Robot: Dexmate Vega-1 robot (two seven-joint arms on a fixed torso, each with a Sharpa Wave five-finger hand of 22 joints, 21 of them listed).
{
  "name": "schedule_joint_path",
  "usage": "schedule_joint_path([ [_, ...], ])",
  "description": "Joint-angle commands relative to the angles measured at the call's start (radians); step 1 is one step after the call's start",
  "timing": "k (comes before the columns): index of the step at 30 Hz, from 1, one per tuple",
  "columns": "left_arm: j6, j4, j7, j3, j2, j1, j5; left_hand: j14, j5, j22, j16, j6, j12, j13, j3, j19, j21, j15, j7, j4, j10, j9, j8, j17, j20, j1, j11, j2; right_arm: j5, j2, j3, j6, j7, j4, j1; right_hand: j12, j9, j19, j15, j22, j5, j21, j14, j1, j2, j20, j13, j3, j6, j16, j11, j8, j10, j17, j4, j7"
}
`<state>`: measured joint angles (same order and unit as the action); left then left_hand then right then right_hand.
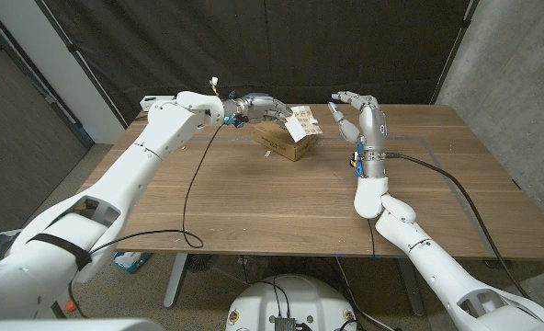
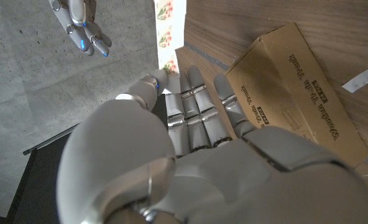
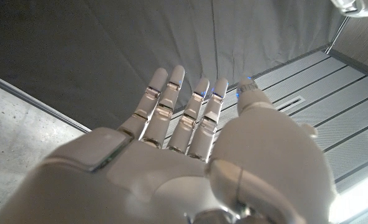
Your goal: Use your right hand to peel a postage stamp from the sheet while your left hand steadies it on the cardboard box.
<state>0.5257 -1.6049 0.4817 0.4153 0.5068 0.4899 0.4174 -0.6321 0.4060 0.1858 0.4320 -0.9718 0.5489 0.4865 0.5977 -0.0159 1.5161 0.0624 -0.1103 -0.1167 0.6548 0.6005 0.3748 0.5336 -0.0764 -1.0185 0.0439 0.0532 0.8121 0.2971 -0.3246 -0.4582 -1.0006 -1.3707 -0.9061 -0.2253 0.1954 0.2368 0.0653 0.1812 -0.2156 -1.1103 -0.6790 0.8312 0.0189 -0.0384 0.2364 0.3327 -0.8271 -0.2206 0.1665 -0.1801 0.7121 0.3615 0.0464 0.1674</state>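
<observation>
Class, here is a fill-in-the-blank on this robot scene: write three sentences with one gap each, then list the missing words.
1. The stamp sheet is held just above a cardboard ____.
2. The ____ hand holds the sheet at the box.
3. The right hand is raised beside the box with its fingers ____, holding nothing.

Missing words: box; left; apart

A brown cardboard box printed with dark lettering sits on the wood-grain counter, beside a white stamp sheet patterned red and green.
</observation>
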Motion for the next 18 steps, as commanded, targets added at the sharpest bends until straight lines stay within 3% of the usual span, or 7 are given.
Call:
schedule_joint_path([
  [1,-0.026,-0.054,-0.082,-0.074,0.014,0.089,0.081,-0.002,-0.002,0.001,-0.011,-0.083,-0.005,-0.003,0.018,0.002,-0.004,0.121,0.091,0.010,0.030,-0.008,0.010,0.007,0.007,0.011,0.126,0.002,-0.067,-0.021,0.031,-0.006,0.035,-0.045,-0.031,0.015,-0.003,-0.011,0.158,0.000,-0.010,0.006,0.023,-0.048,0.010,-0.015,-0.006,-0.007,0.068,0.009,-0.011,0.007,-0.036,0.002,-0.018,-0.010],
  [4,-0.035,-0.064,-0.094,-0.083,0.022,0.102,0.097,-0.005,-0.003,0.002,-0.017,-0.089,-0.004,-0.006,0.021,0.008,-0.006,0.109,0.080,0.004,0.035,-0.017,0.016,0.010,0.000,0.009,0.115,0.003,-0.094,-0.032,0.044,-0.005,0.048,-0.062,-0.046,0.023,-0.003,-0.016,0.155,-0.001,-0.012,0.011,0.041,-0.065,0.010,-0.015,-0.009,-0.009,0.101,0.014,-0.020,0.007,-0.066,0.002,-0.023,-0.018],
  [7,-0.043,-0.079,-0.112,-0.089,0.033,0.116,0.105,-0.003,-0.005,0.002,-0.023,-0.076,-0.006,-0.009,0.020,0.011,-0.008,0.109,0.089,0.003,0.033,-0.024,0.014,0.013,-0.003,0.013,0.120,0.003,-0.133,-0.042,0.054,-0.020,0.070,-0.074,-0.059,0.024,-0.004,-0.022,0.154,-0.001,-0.011,0.014,0.049,-0.079,0.012,-0.012,-0.011,-0.013,0.116,0.016,-0.020,0.007,-0.076,0.002,-0.028,-0.019],
  [11,-0.057,-0.106,-0.126,-0.095,0.059,0.135,0.108,0.082,-0.037,-0.006,-0.108,0.116,-0.066,-0.040,-0.001,0.085,-0.051,0.060,0.143,0.006,-0.070,-0.058,-0.034,-0.001,-0.034,0.066,0.108,-0.031,-0.142,-0.050,0.067,-0.017,0.078,-0.096,-0.078,0.027,-0.004,-0.027,0.152,-0.001,-0.011,0.018,0.063,-0.095,0.012,-0.007,-0.012,-0.016,0.137,0.018,-0.027,0.006,-0.093,0.003,-0.034,-0.027],
  [13,-0.064,-0.112,-0.126,-0.104,0.067,0.144,0.122,0.110,-0.047,-0.010,-0.131,0.166,-0.079,-0.046,-0.007,0.109,-0.075,0.040,0.144,0.010,-0.091,-0.067,-0.047,-0.006,-0.040,0.082,0.102,-0.035,-0.137,-0.055,0.074,-0.011,0.075,-0.108,-0.088,0.027,-0.004,-0.032,0.152,-0.001,-0.010,0.021,0.068,-0.103,0.011,-0.002,-0.013,-0.017,0.147,0.018,-0.031,0.006,-0.101,0.004,-0.037,-0.030],
  [16,-0.065,-0.126,-0.141,-0.113,0.079,0.156,0.132,0.205,-0.078,-0.014,-0.194,0.354,-0.118,-0.062,-0.016,0.164,-0.152,-0.004,0.147,0.012,-0.169,-0.103,-0.119,-0.020,-0.053,0.113,0.077,-0.045,-0.130,-0.059,0.083,-0.009,0.072,-0.125,-0.102,0.028,-0.004,-0.034,0.150,0.000,-0.010,0.023,0.074,-0.112,0.013,0.001,-0.014,-0.020,0.158,0.019,-0.033,0.006,-0.110,0.004,-0.040,-0.031],
  [18,-0.065,-0.133,-0.147,-0.120,0.087,0.163,0.142,0.235,-0.088,-0.014,-0.210,0.382,-0.130,-0.064,-0.017,0.184,-0.178,-0.014,0.155,0.013,-0.201,-0.115,-0.131,-0.023,-0.058,0.121,0.069,-0.045,-0.125,-0.065,0.089,-0.009,0.064,-0.137,-0.112,0.027,-0.004,-0.036,0.149,0.000,-0.009,0.024,0.077,-0.119,0.014,0.002,-0.015,-0.022,0.165,0.019,-0.034,0.006,-0.113,0.005,-0.042,-0.034],
])
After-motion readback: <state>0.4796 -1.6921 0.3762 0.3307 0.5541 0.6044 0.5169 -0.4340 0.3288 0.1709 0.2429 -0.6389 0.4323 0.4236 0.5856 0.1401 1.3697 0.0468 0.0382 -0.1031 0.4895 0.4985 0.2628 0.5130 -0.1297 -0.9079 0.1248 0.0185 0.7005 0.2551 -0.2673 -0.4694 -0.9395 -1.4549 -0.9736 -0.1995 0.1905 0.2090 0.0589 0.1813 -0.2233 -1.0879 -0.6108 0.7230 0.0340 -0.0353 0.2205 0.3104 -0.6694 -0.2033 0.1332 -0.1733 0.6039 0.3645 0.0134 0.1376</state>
